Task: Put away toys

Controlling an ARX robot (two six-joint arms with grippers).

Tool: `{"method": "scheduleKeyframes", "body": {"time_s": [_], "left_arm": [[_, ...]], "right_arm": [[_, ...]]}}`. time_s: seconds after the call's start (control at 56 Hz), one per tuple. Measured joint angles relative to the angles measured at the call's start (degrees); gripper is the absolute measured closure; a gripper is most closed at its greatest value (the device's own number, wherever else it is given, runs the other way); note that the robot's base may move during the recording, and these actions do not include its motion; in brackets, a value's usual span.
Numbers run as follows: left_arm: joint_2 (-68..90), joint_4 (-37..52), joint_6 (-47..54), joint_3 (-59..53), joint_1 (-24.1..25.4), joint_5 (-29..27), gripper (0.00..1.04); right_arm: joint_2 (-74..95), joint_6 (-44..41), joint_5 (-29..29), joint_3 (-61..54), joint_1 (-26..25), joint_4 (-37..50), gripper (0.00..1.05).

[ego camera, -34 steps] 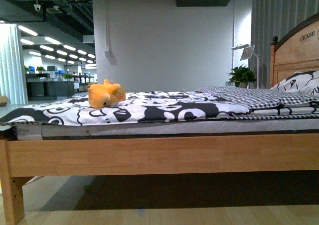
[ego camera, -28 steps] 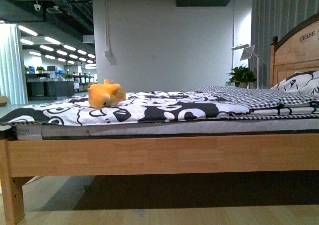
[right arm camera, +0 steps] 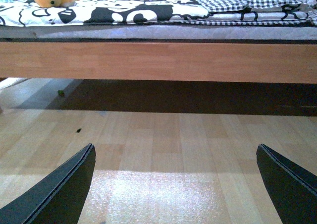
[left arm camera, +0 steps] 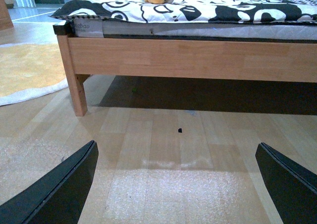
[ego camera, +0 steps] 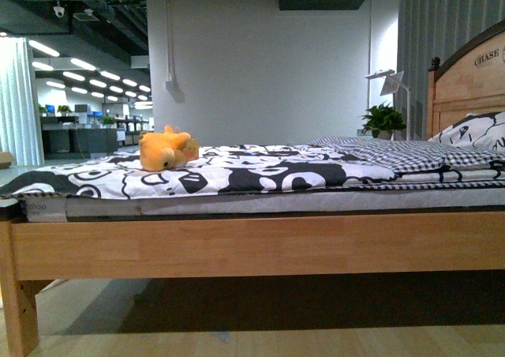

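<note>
Nothing is put away yet, I'd say. The 1 orange plush toy (ego camera: 166, 149) lies at the upper left of the front view, on the counter (ego camera: 237, 246), a quilt-covered wooden bed. Left hand (left arm camera: 176, 143) and right hand (right arm camera: 175, 145) hover low over the floor, fingers spread apart, empty, well apart from it.

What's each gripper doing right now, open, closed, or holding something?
Left gripper: open, holding nothing.
Right gripper: open, holding nothing.
</note>
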Motion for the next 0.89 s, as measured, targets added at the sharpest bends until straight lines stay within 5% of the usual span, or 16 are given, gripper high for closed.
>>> {"method": "scheduleKeyframes", "body": {"time_s": [0.893], "left_arm": [[0.0,0.0,0.0,0.0,0.0,0.0,0.06]], "right_arm": [[0.0,0.0,0.0,0.0,0.0,0.0,0.07]]}}
